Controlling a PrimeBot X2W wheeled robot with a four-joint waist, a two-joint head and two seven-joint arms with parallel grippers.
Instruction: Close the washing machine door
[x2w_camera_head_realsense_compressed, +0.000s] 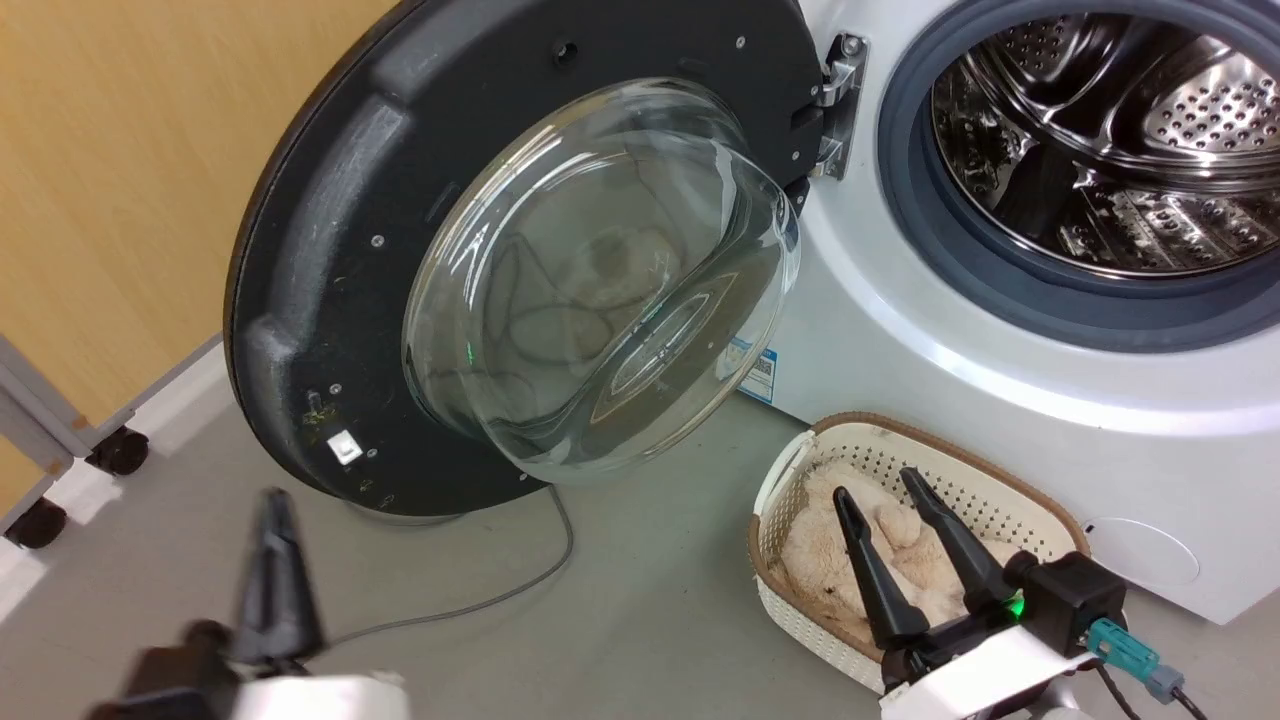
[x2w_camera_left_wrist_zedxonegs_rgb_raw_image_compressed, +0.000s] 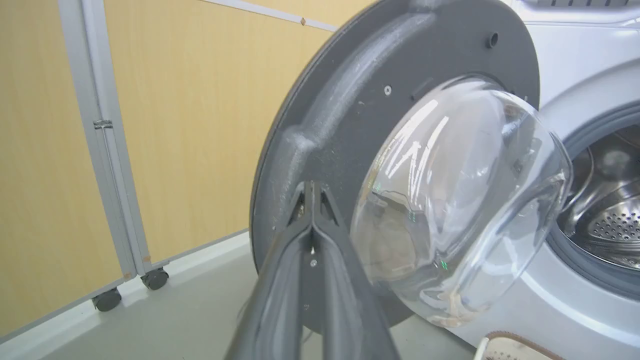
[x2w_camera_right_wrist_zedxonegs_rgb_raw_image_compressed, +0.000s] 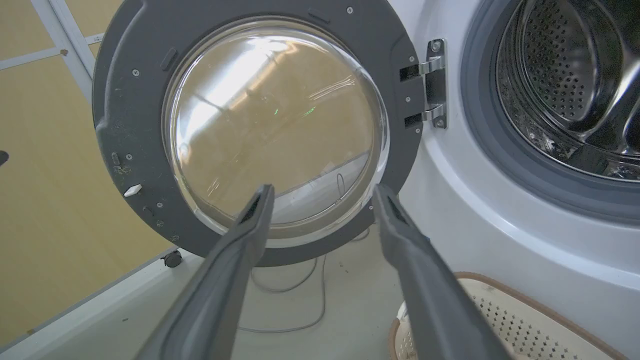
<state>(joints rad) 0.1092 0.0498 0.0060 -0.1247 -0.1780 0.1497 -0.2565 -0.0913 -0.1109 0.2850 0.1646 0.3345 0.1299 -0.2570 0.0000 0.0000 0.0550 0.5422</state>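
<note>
The washing machine door (x2w_camera_head_realsense_compressed: 340, 250) stands swung wide open to the left of the white washing machine (x2w_camera_head_realsense_compressed: 950, 330), its black rim and bulging glass bowl facing me, the metal hinge (x2w_camera_head_realsense_compressed: 838, 100) on its right. The steel drum (x2w_camera_head_realsense_compressed: 1110, 130) lies open behind the grey gasket. My left gripper (x2w_camera_head_realsense_compressed: 277, 500) is shut, low at the left, just below the door's bottom edge; in the left wrist view its tips (x2w_camera_left_wrist_zedxonegs_rgb_raw_image_compressed: 311, 187) point at the door (x2w_camera_left_wrist_zedxonegs_rgb_raw_image_compressed: 350, 115) rim, contact unclear. My right gripper (x2w_camera_head_realsense_compressed: 878, 485) hangs open over the basket, holding nothing; its wrist view faces the door (x2w_camera_right_wrist_zedxonegs_rgb_raw_image_compressed: 135, 125).
A white woven-look basket (x2w_camera_head_realsense_compressed: 800, 460) with a beige plush toy inside sits on the grey floor before the machine. A grey cable (x2w_camera_head_realsense_compressed: 480, 600) trails under the door. A wheeled frame (x2w_camera_head_realsense_compressed: 60, 440) stands against the yellow wall at the left.
</note>
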